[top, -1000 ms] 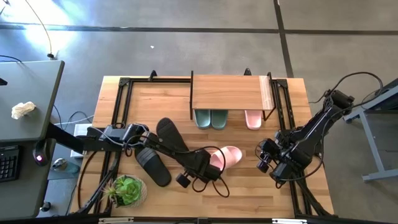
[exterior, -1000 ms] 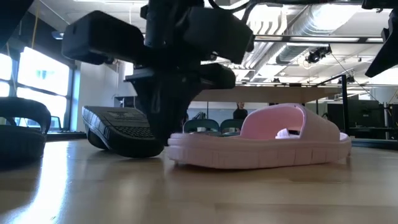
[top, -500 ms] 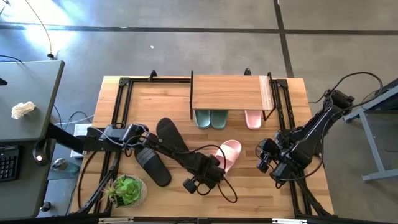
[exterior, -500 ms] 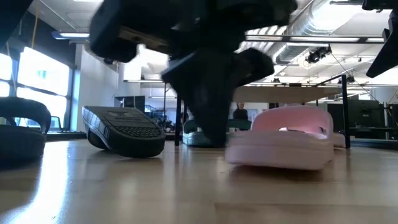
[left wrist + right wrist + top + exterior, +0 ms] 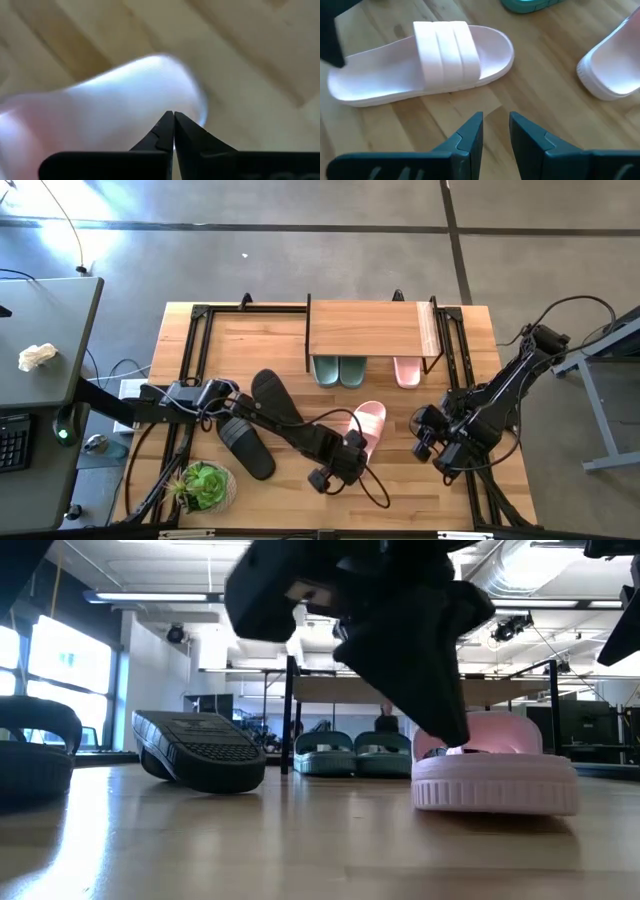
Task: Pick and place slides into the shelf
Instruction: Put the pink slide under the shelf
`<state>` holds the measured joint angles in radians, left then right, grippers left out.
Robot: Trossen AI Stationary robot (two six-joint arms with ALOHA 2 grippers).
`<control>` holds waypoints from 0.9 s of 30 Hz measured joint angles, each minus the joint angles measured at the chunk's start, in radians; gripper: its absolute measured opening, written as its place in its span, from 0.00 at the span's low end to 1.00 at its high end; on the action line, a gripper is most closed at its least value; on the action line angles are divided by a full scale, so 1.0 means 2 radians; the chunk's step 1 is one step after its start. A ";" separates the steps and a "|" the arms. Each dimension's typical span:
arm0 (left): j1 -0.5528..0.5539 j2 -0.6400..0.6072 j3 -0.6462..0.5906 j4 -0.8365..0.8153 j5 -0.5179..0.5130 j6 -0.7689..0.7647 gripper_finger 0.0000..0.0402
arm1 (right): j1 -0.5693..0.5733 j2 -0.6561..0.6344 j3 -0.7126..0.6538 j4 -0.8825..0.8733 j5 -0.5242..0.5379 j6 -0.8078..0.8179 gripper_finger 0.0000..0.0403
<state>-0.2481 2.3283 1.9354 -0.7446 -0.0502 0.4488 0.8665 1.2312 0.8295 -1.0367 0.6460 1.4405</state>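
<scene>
Left gripper (image 5: 352,444) closed against pink slide (image 5: 369,420).

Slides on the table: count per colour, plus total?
Black ribbed rubber slides: 2
Sage-green rubber slides: 2, under the wooden-top shelf
Pale pink rubber slides: 2, one under the shelf, one out on the table
Total: 6

Loose pink slide (image 5: 368,423) lies flat before the shelf (image 5: 372,328), black pair (image 5: 258,425) lying leftward.
</scene>
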 joint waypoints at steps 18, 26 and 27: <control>0.021 0.000 -0.035 -0.050 0.052 -0.021 0.00 | 0.000 0.055 0.000 0.195 -0.057 -0.079 0.15; 0.028 0.000 -0.035 0.004 0.049 -0.017 0.00 | 0.000 0.130 0.000 0.292 -0.088 -0.079 0.05; 0.031 0.000 -0.035 0.009 0.048 -0.017 0.00 | 0.000 0.137 0.000 0.300 -0.089 -0.079 0.04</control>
<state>-0.1857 2.3280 1.8648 -0.7275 0.0464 0.4145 0.8673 1.5061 0.8295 -0.4373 0.4689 1.2819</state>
